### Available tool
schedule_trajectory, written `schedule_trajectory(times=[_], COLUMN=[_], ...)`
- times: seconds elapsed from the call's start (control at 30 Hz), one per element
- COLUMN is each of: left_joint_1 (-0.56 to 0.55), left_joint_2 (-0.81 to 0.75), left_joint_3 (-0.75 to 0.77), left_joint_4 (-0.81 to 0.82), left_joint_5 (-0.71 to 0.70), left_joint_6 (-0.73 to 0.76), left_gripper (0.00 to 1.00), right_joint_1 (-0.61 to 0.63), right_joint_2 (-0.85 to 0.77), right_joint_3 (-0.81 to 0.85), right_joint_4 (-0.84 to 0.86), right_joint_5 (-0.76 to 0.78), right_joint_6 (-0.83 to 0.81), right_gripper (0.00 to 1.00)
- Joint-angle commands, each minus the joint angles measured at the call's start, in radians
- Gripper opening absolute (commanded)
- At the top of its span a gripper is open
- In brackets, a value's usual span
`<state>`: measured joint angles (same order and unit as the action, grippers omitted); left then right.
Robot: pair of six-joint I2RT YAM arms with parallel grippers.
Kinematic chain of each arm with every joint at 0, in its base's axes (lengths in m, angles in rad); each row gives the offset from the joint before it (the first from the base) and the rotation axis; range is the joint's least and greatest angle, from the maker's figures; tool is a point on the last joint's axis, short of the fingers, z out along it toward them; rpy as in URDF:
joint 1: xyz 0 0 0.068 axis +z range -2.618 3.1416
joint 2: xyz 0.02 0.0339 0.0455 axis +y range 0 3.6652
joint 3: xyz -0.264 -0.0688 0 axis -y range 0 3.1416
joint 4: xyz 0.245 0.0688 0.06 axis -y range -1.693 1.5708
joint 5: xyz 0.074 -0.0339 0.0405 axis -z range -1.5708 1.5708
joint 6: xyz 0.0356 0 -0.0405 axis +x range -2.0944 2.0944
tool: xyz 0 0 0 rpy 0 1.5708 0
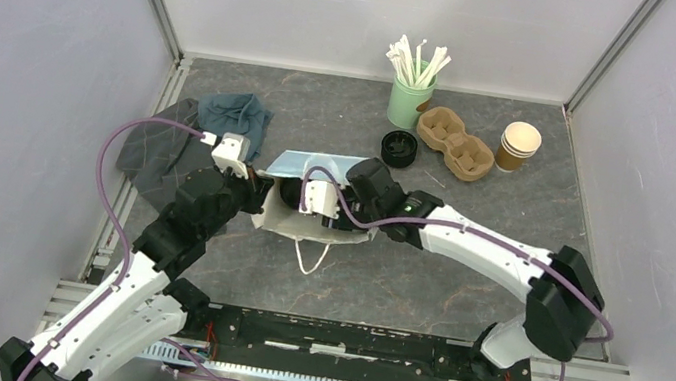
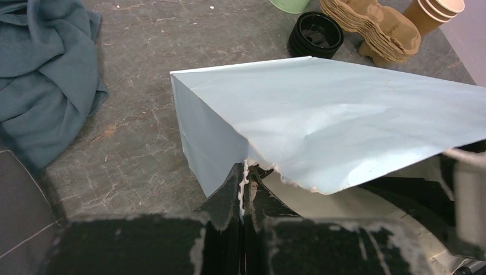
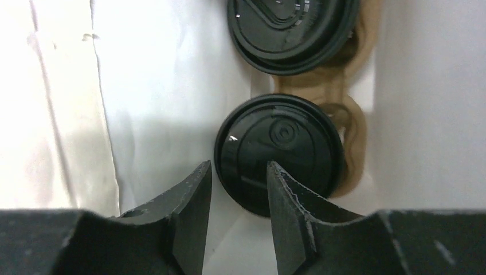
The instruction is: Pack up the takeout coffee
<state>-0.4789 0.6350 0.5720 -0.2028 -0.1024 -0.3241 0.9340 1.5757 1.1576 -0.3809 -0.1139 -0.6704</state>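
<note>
A light blue paper bag (image 1: pixel 323 165) stands tilted mid-table, mouth toward me. My left gripper (image 1: pixel 259 189) is shut on the torn rim of the bag (image 2: pixel 321 120), fingertips pinched together (image 2: pixel 246 170). My right gripper (image 1: pixel 320 204) reaches into the bag's mouth. In the right wrist view it is open (image 3: pixel 238 172), with nothing between the fingers. Just beyond it two black-lidded takeout coffee cups sit in a brown carrier (image 3: pixel 349 132) inside the white bag interior: the near lid (image 3: pixel 286 150) and the far lid (image 3: pixel 292 28). The cups' brown sides are hidden.
At the back right stand a green cup of stirrers (image 1: pixel 410 100), a stack of cardboard carriers (image 1: pixel 455 142), lidless brown cups (image 1: pixel 519 145) and a stack of black lids (image 1: pixel 399 147). A blue cloth (image 1: pixel 236 115) and a grey cloth (image 1: pixel 157 158) lie at left.
</note>
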Motion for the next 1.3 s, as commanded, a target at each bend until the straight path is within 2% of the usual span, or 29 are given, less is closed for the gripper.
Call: schedule_trajectory(times=[0.0,0.2,0.43,0.6,0.63,0.7,1.03,1.2,1.27], left_joint_1=[0.000,-0.001,0.000,0.000,-0.001,-0.001,-0.001,-0.001,-0.001], left_joint_2=[0.005,0.014,0.020,0.013,0.013,0.014,0.011,0.012,0.013], left_joint_3=[0.027,0.031,0.045,0.049,0.049,0.049,0.050,0.058,0.058], left_joint_4=[0.020,0.023,0.019,0.017,0.017,0.019,0.022,0.017,0.018], left_joint_5=[-0.011,-0.010,0.008,0.015,0.016,0.020,0.033,0.033,0.032], left_joint_6=[-0.006,-0.007,-0.018,-0.020,-0.020,-0.020,-0.024,-0.026,-0.028], left_gripper=[0.02,0.02,0.02,0.02,0.02,0.02,0.02,0.02,0.02], right_joint_1=[0.010,0.017,0.065,0.083,0.083,0.082,0.082,0.082,0.083], right_joint_2=[-0.130,-0.188,-0.113,-0.053,-0.046,-0.028,0.061,0.101,0.113], right_joint_3=[-0.052,-0.131,-0.121,-0.100,-0.095,-0.086,-0.036,-0.019,-0.014], right_joint_4=[0.117,0.242,0.351,0.355,0.351,0.339,0.311,0.330,0.330], right_joint_5=[0.078,0.181,0.323,0.436,0.453,0.477,0.450,0.514,0.534], right_joint_6=[0.099,0.193,0.226,0.187,0.179,0.160,0.168,0.200,0.212], right_gripper=[0.48,0.57,0.69,0.79,0.82,0.98,0.98,0.98,0.95])
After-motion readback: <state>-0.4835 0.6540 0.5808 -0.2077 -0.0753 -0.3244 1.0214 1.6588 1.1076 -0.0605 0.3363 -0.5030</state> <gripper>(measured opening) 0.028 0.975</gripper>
